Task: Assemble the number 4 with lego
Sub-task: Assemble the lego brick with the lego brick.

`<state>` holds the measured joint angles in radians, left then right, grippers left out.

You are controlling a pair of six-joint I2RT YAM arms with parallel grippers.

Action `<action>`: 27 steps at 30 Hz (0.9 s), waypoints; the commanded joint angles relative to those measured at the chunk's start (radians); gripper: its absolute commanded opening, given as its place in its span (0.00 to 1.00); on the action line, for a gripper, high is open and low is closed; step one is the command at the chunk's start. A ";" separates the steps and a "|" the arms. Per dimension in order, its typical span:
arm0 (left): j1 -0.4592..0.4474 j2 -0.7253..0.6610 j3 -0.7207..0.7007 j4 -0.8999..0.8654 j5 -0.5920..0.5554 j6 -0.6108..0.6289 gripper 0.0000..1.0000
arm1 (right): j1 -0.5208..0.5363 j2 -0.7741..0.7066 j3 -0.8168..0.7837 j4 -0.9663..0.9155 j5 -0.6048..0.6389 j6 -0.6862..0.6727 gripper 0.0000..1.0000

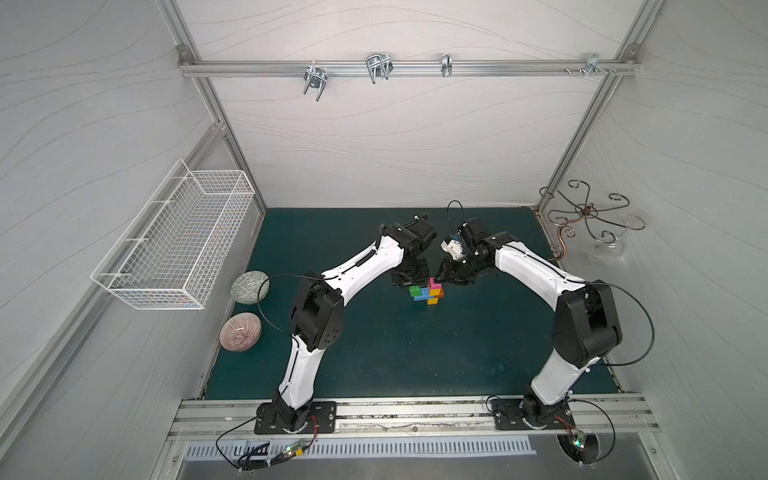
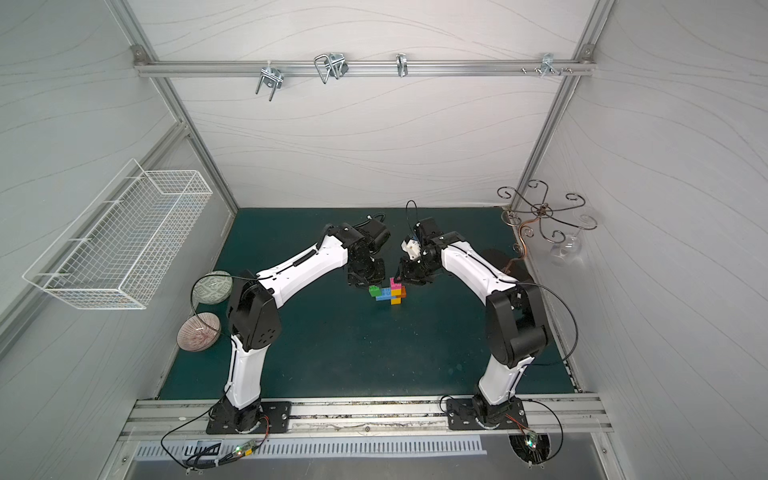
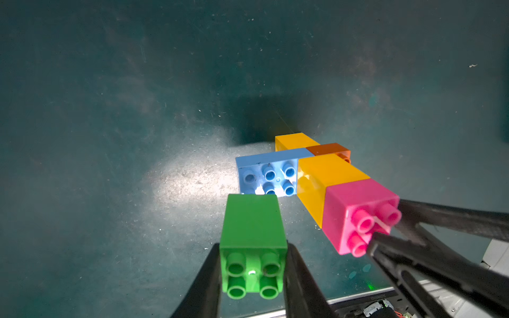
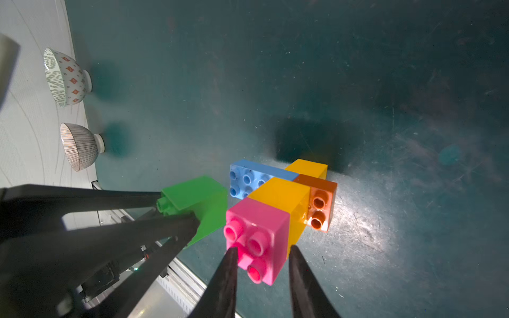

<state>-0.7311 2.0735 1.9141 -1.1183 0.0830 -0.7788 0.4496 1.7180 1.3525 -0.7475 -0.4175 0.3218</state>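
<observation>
The number 4 (image 1: 428, 293) of joined lego is at mid-table on the green mat in both top views. Its stem runs yellow (image 3: 296, 140), yellow (image 3: 327, 170), pink (image 3: 358, 203). The blue crossbar (image 3: 264, 170) sticks out sideways. The green brick (image 3: 252, 220) is close to the crossbar's end. My left gripper (image 3: 253, 247) is shut on the green brick, one finger on each side. My right gripper (image 4: 263, 249) is shut on the pink brick (image 4: 264, 220) at the studded end. The two grippers face each other closely (image 1: 409, 284) (image 1: 440, 280).
Two patterned bowls (image 1: 250, 286) (image 1: 240, 332) stand upright at the mat's left edge. A white wire basket (image 1: 174, 237) hangs on the left wall. A curled metal hook stand (image 1: 588, 214) and a clear glass (image 1: 611, 249) are at the back right.
</observation>
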 commanded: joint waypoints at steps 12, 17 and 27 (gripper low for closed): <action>-0.002 0.031 0.067 -0.014 -0.025 -0.019 0.00 | 0.008 0.014 -0.050 0.011 0.006 0.003 0.19; -0.001 0.033 0.067 -0.015 -0.025 -0.025 0.00 | 0.008 0.011 -0.061 0.014 0.011 0.012 0.18; -0.002 0.026 0.050 -0.021 -0.038 -0.034 0.00 | 0.030 -0.003 -0.078 0.020 0.041 0.060 0.18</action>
<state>-0.7330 2.0804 1.9388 -1.1179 0.0658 -0.7902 0.4564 1.7039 1.3140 -0.6868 -0.4225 0.3599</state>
